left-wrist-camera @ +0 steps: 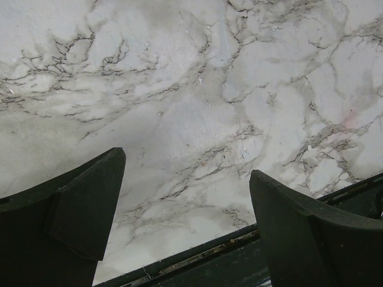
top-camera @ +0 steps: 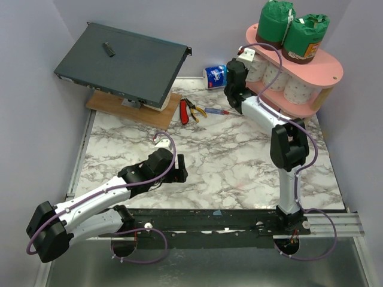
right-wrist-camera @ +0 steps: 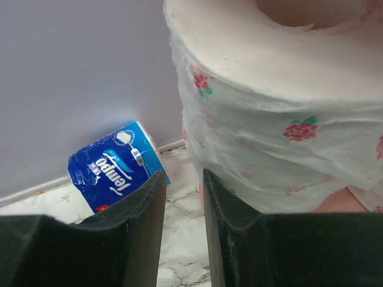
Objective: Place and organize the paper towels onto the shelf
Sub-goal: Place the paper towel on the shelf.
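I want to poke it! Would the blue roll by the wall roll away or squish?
Probably rolls: the blue roll lies on its side on the smooth marble table. Likely soft and light, being wrapped paper. Its shiny wrapper may be slippery.

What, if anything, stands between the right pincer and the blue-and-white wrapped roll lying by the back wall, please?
Nothing visible does. Only bare marble tabletop lies between the right pincer and the blue-and-white wrapped roll; the white flower-printed roll on the pink shelf sits off to the other side.
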You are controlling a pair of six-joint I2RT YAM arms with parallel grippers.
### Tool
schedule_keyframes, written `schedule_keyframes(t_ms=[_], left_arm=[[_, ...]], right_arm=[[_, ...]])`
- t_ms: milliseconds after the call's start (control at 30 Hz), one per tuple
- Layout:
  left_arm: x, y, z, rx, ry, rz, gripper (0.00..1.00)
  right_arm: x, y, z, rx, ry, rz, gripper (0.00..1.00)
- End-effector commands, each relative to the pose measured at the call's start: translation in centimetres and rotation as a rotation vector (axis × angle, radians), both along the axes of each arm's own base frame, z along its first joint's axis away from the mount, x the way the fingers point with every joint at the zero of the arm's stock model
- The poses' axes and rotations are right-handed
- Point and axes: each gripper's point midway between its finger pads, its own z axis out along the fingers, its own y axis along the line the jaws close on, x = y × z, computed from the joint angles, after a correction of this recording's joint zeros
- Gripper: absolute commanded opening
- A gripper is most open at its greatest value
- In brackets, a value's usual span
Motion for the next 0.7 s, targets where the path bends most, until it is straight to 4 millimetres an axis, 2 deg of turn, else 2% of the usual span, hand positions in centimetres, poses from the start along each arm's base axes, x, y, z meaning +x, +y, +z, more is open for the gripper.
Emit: schedule_keyframes(t_ms=[0, 667], left_arm=[[0.1, 0.3, -0.4, 0.016, 0.001, 0.017, 0.90], [0.2, 0.3, -0.5, 0.019, -0.001, 0.015, 0.90]], right_arm=[[0.5, -1.9, 0.4, -0.018, 0.000, -0.067, 0.35], [1.7, -3.5, -0.1, -0.055, 0.008, -0.113, 0.35]])
